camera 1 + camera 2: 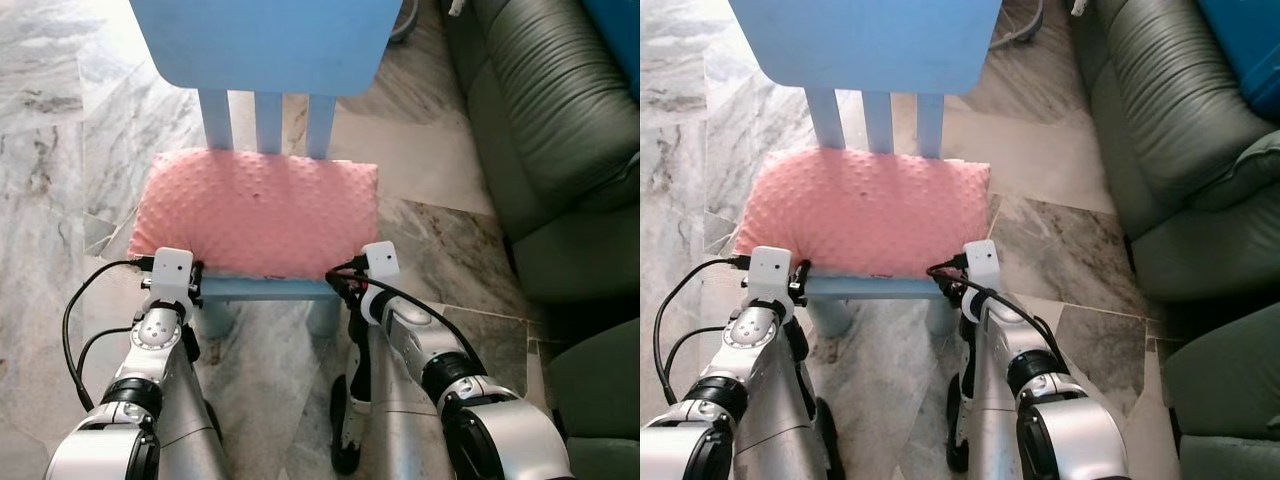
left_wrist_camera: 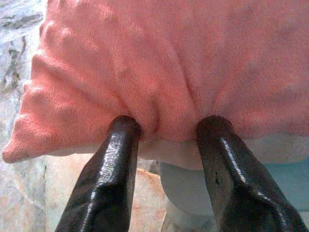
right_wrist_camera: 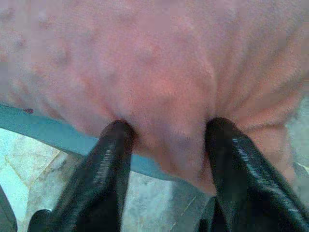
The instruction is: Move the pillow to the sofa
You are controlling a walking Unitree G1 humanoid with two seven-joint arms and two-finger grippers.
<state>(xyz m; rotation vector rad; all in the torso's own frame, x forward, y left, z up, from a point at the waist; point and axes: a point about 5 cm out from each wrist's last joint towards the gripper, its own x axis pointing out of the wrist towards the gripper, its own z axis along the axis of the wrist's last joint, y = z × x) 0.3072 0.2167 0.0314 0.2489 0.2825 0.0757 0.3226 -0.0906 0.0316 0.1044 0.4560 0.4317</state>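
A pink dotted pillow [image 1: 255,210] lies flat on the seat of a light blue chair [image 1: 262,40]. My left gripper [image 1: 172,282] is at the pillow's front left edge and my right gripper [image 1: 372,272] at its front right corner. Seen from the left wrist, the left gripper [image 2: 166,128] has both fingers [image 2: 120,145] pressed into the pillow [image 2: 159,63], which bunches between them. From the right wrist, the right gripper [image 3: 166,130] pinches a fold of the pillow [image 3: 154,58] in the same way. The dark green sofa [image 1: 560,130] stands to the right.
The chair stands on a grey marble floor [image 1: 60,150], its backrest on the far side of the pillow. A second dark green cushion [image 1: 600,390] sits at the lower right, close to my right arm. Open floor lies between the chair and the sofa.
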